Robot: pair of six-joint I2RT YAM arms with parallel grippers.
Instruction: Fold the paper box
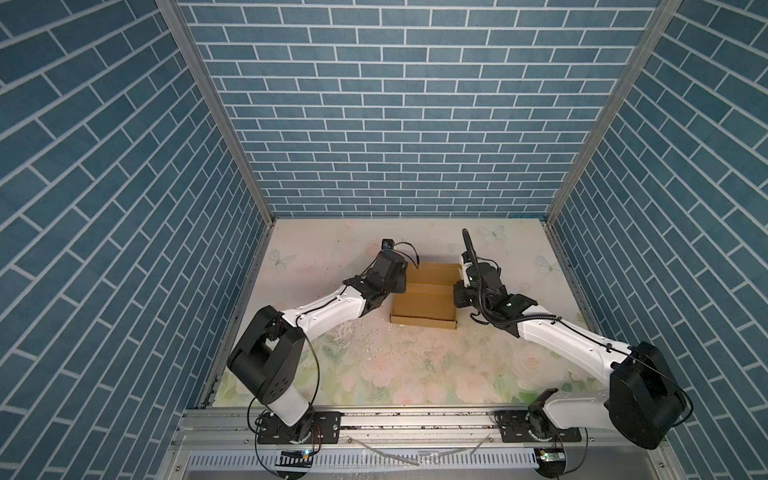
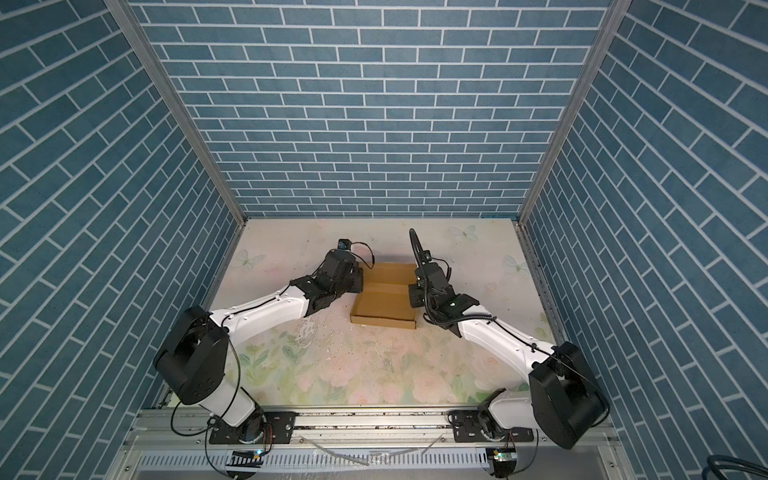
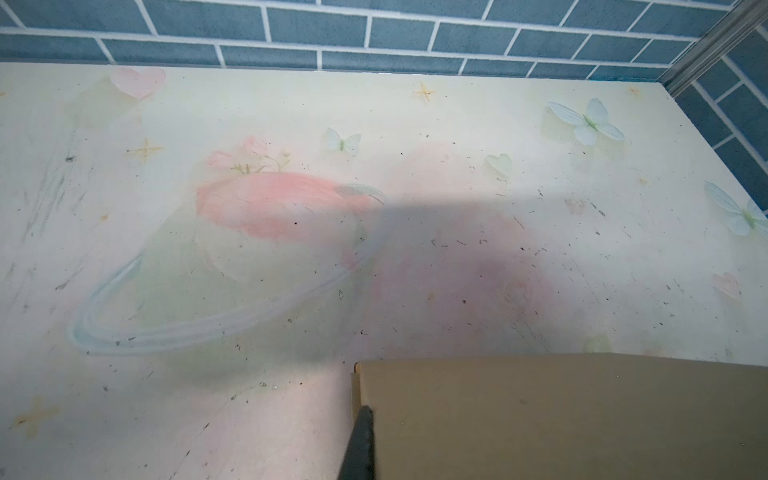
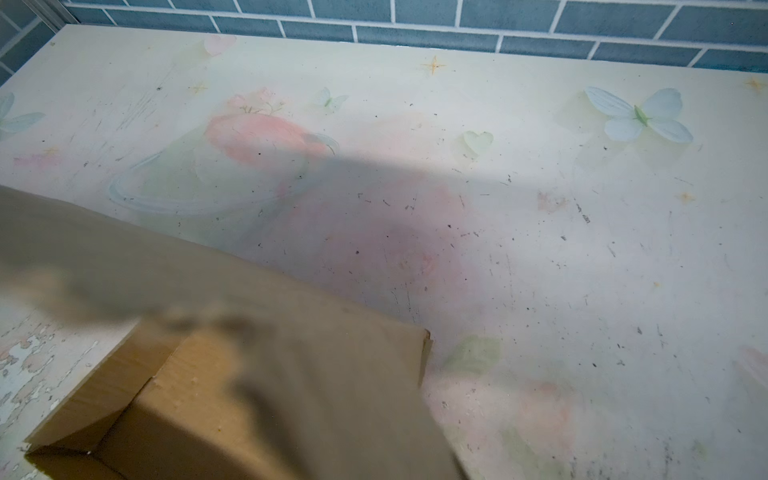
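The paper box [image 1: 424,305] sat on the desk [image 1: 374,374] between the two sets of fingers, with each arm's fingers against one side of it. The left fingers [image 3: 360,440] were drawn fully together. In the left wrist view one dark fingertip touched the side edge of a brown panel. The frames did not show whether a cardboard edge was pinched between the fingers or only pushed by them. The right fingers [image 1: 458,296] were closed right down as well, at the opposite side. The right wrist view was too blurred near the lens to show contact.

Back from both sets of fingers, towards the arm bases, the tray part looked already formed. Its front wall [image 1: 422,321] stood up, and a folded corner showed in the right wrist view. Level with the fingers and just beyond them, the lid panel [image 1: 434,272] rose off the tray at a tilt, neither flat open nor shut.

The step in hand appeared to be the lid: the base was shaped and the cover was being worked at its two sides. The next move would probably call for bringing both sides down evenly, so the panel hinged along its rear crease without skewing. The lid's free edge would then need guiding inside the front wall. Uneven pressure could slide the light box across the desk or buckle the cardboard.
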